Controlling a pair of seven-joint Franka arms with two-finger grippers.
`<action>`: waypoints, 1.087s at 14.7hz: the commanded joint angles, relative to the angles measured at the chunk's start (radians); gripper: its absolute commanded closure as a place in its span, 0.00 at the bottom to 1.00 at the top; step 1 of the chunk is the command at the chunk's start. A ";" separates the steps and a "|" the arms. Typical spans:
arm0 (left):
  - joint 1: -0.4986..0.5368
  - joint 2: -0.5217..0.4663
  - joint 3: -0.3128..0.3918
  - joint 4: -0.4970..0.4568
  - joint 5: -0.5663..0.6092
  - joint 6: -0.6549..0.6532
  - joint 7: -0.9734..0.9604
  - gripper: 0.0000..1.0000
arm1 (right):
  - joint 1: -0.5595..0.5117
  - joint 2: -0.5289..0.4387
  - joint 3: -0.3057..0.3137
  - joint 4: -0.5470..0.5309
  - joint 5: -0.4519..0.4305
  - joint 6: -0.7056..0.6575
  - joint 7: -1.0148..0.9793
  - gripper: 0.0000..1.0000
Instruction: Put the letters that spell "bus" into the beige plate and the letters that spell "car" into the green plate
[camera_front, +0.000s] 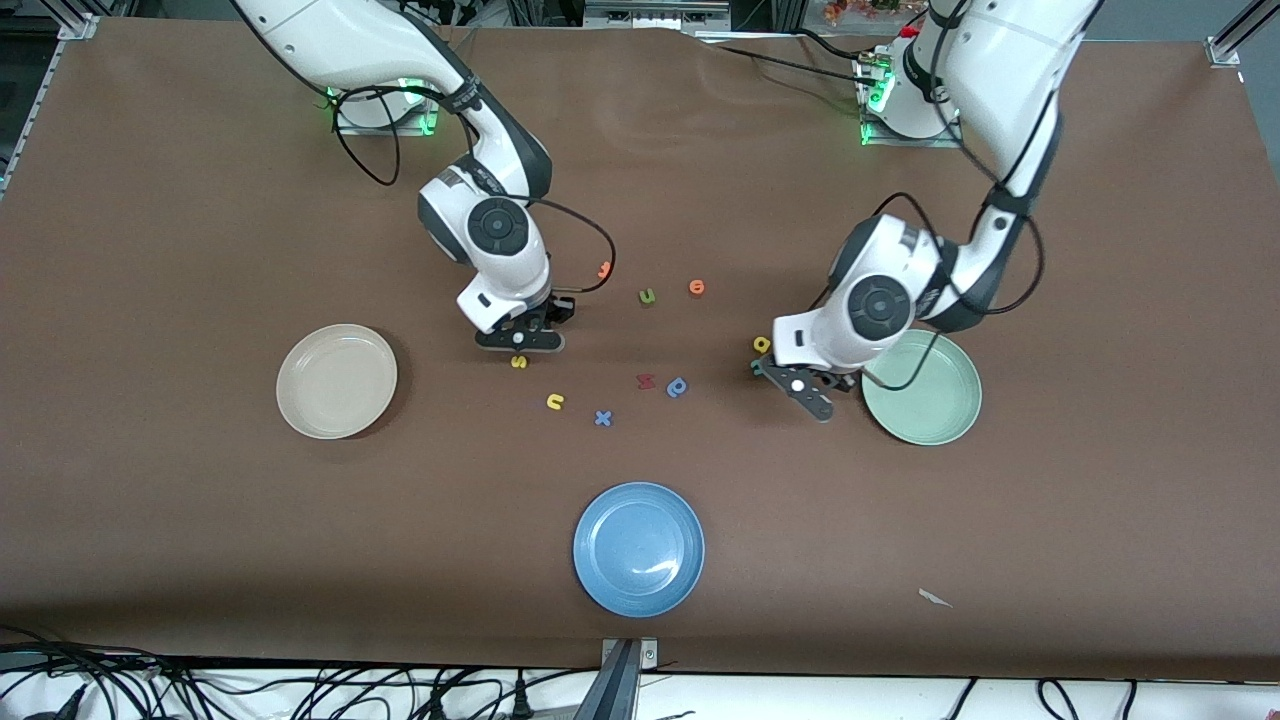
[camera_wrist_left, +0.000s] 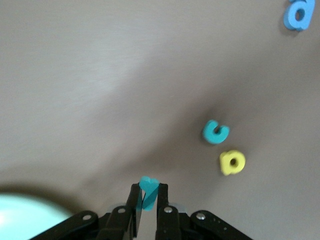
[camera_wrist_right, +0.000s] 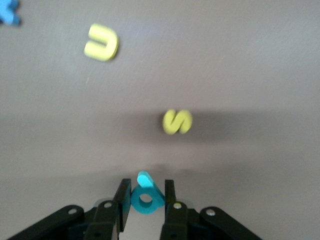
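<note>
Left gripper (camera_wrist_left: 146, 200), over bare worktop beside the pale green round plate (camera_front: 925, 395), pinches a small teal foam letter r (camera_wrist_left: 148, 189) between its jaws. Right gripper (camera_wrist_right: 145, 199) pinches a teal foam b-shaped letter (camera_wrist_right: 146, 198) above the yellow foam s (camera_wrist_right: 177, 121).

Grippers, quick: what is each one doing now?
Left gripper: shut on small teal foam letter r.
Right gripper: shut on small teal foam letter b.
</note>
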 joint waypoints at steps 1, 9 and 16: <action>0.094 -0.051 -0.005 -0.023 0.027 -0.051 0.052 1.00 | -0.008 -0.028 -0.066 0.010 -0.012 -0.050 -0.150 0.78; 0.239 0.032 -0.005 -0.026 0.027 0.001 0.106 0.00 | -0.025 -0.066 -0.327 -0.002 0.051 -0.043 -0.696 0.78; 0.211 -0.115 -0.040 -0.023 0.020 -0.155 -0.044 0.00 | -0.163 -0.039 -0.333 0.001 0.198 0.007 -0.950 0.53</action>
